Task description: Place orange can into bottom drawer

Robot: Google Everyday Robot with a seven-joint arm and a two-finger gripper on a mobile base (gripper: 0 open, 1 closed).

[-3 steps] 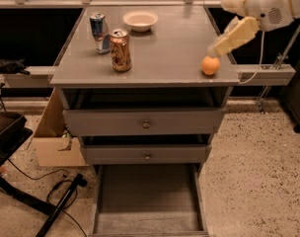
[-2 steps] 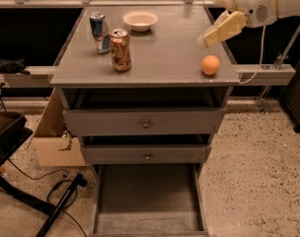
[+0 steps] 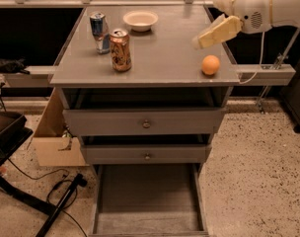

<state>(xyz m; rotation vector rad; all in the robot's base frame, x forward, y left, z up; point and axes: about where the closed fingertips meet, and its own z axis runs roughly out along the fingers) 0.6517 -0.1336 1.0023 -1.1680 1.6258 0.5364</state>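
Note:
The orange can point(image 3: 121, 50) stands upright on the grey cabinet top point(image 3: 160, 58), left of centre. The bottom drawer point(image 3: 146, 199) is pulled out and holds nothing. My gripper point(image 3: 205, 37) hangs above the right part of the top, well to the right of the can and above-left of the orange ball point(image 3: 210, 65). It holds nothing.
A slim blue-and-silver can point(image 3: 99, 31) stands just behind-left of the orange can. A white bowl point(image 3: 140, 19) sits at the back. Two knobbed drawers point(image 3: 146, 124) are slightly open. A cardboard box point(image 3: 55, 137) and cables point(image 3: 61, 191) lie on the floor at left.
My gripper and arm have moved left and a little up, from over the right edge toward the middle of the cabinet top. The cans, ball and drawers have not moved.

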